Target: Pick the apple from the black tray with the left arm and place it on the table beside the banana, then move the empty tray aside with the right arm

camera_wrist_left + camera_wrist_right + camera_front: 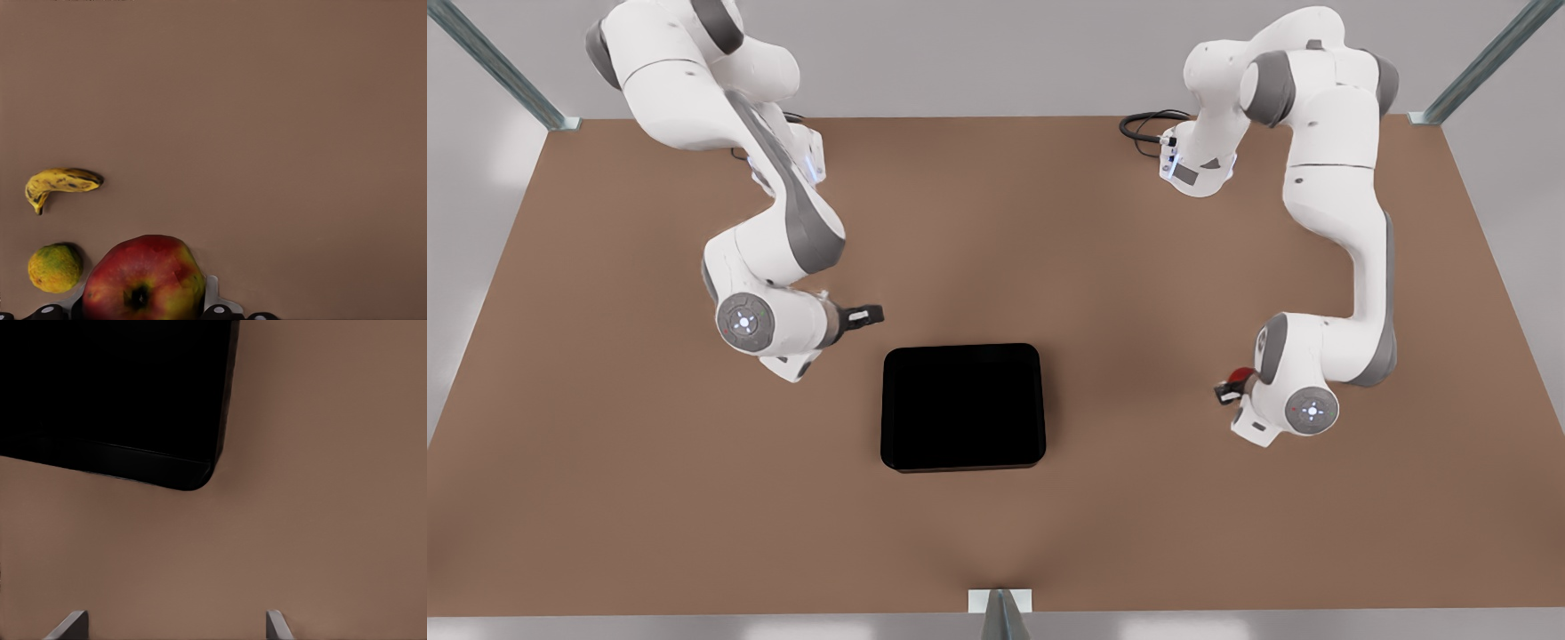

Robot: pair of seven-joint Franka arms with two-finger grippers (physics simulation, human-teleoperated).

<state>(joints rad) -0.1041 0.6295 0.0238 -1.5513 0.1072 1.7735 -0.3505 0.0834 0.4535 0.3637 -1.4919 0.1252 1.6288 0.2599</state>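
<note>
Now the apple (144, 280) sits clamped in the left gripper (143, 310).

The right gripper (177, 625) hangs over the bare brown table (320, 520), its two fingertips (70, 625) spread wide apart with nothing between them. Beyond them lies the black tray (113, 393), one rounded corner and its low rim showing, flat on the table.
</note>
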